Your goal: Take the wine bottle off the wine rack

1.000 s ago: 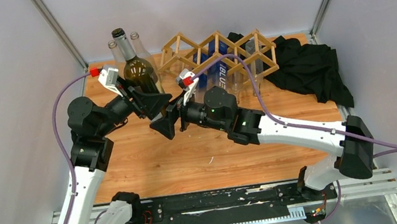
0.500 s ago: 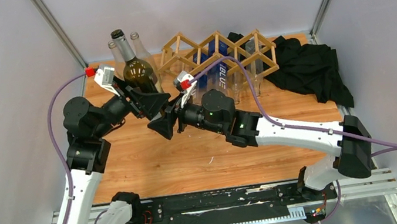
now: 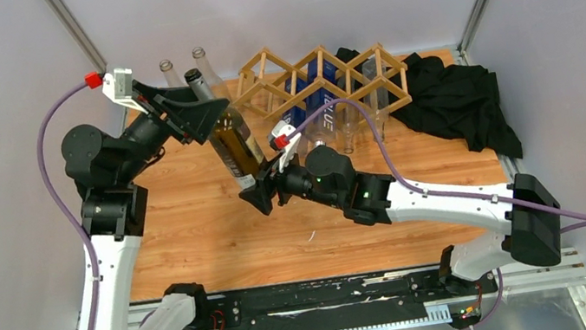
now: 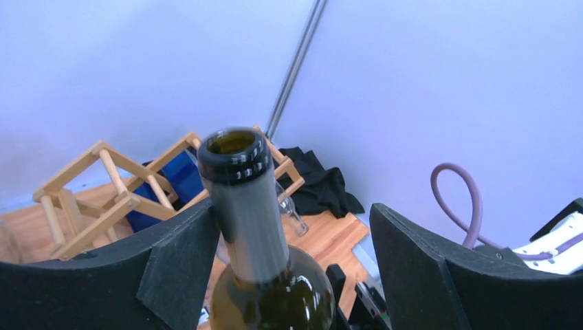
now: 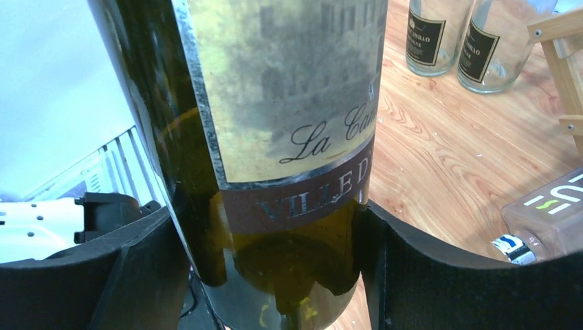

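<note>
The wine bottle (image 3: 235, 143) is dark green glass with a cream label. It hangs tilted above the table, off the wine rack (image 3: 321, 82), neck toward the back left. My right gripper (image 3: 258, 189) is shut on its lower body. In the right wrist view both pads press the wine bottle (image 5: 275, 103) just above its base, with the right gripper (image 5: 271, 227) around it. My left gripper (image 3: 194, 114) is open around the neck. In the left wrist view the wine bottle (image 4: 237, 185) leans on the left finger of the left gripper (image 4: 295, 227), far from the right finger.
Two clear glass bottles (image 3: 202, 60) stand at the back left corner. The wooden lattice rack (image 4: 103, 185) holds blue-labelled bottles (image 3: 324, 101). A black cloth (image 3: 455, 101) lies at the back right. Cage posts and walls close in the sides.
The bottle was held in the air by the left gripper; now it is a little lower, tilted and nearer the front. The right gripper has closed on its base. The left gripper rose to the neck and opened.
</note>
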`<state>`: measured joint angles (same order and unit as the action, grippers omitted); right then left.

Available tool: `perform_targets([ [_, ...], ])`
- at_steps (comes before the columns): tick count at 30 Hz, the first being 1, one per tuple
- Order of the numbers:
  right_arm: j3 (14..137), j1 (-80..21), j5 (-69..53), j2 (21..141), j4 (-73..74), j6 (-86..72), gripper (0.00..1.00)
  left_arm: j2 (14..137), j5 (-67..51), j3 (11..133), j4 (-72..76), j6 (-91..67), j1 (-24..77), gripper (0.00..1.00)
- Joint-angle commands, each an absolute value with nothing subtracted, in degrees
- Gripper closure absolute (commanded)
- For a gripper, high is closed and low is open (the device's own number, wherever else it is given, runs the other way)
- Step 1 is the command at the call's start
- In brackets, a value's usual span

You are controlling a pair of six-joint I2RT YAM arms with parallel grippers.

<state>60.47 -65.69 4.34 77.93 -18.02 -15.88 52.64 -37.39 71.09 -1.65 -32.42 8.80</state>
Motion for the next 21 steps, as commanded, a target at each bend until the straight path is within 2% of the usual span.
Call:
perform_targets([
  [1, 60.4, -67.0, 5.7, 74.9, -21.8, -13.7, 1.00, 54.6, -39.9, 72.7, 3.4, -35.4, 7.5, 0.22],
  [5, 60.4, -67.2, 5.5, 74.6, -21.4, -13.6, 1.00, 55.3, -41.3, 71.6, 3.3, -35.7, 6.5, 0.39],
  [7, 60.4, -67.3, 5.6, 74.7, -21.5, -13.3, 1.00, 55.4, -41.9, 71.2, 3.2, -35.5, 6.1, 0.52],
  [9, 60.7, -67.3, 6.0, 75.0, -21.4, -13.3, 1.00, 55.9, -41.8, 71.6, 1.0, -33.8, 6.1, 0.75],
  [10, 60.8, -67.3, 6.0, 75.2, -21.4, -13.3, 0.99, 56.4, -41.5, 72.2, -1.7, -32.2, 6.1, 0.83],
  [12, 61.1, -67.3, 6.3, 75.6, -21.3, -13.7, 0.75, 57.8, -41.2, 73.7, -6.6, -28.6, 5.9, 0.96],
  [14, 61.6, -67.3, 7.1, 76.0, -20.2, -14.4, 0.30, 58.5, -41.0, 74.5, -8.7, -26.3, 5.4, 1.00],
  [15, 62.0, -67.3, 7.7, 76.1, -18.9, -14.8, 0.13, 58.7, -40.8, 74.6, -9.0, -25.4, 5.1, 1.00],
  [21, 60.0, -67.3, 10.4, 74.4, -11.8, -16.3, 0.08, 61.9, -38.2, 78.6, -10.2, -15.6, 2.5, 1.00],
])
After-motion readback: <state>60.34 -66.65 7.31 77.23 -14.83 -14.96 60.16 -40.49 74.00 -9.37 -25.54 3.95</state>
